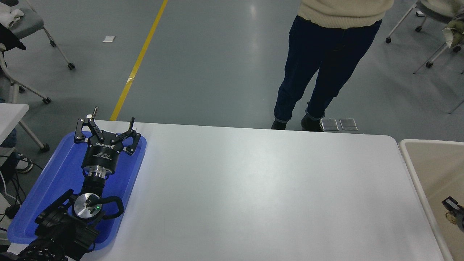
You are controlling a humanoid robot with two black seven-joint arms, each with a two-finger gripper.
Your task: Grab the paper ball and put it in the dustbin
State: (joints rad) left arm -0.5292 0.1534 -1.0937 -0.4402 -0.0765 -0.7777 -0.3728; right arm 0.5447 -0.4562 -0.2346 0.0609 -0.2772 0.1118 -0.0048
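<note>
The tip of my right gripper (453, 212) comes in at the right edge, over the inside of the beige dustbin (411, 165). A small tan wad, the paper ball (450, 217), sits in its black fingers, held above the bin's cream inner wall. Most of the right arm is out of view. My left gripper (114, 116) is open and empty, parked over the blue tray (54, 181) at the lower left.
The white table (253, 188) fills the middle. A person in dark trousers (315, 69) stands at its far side. Wheeled chairs stand at the top left and top right. A yellow line (139, 59) runs across the floor.
</note>
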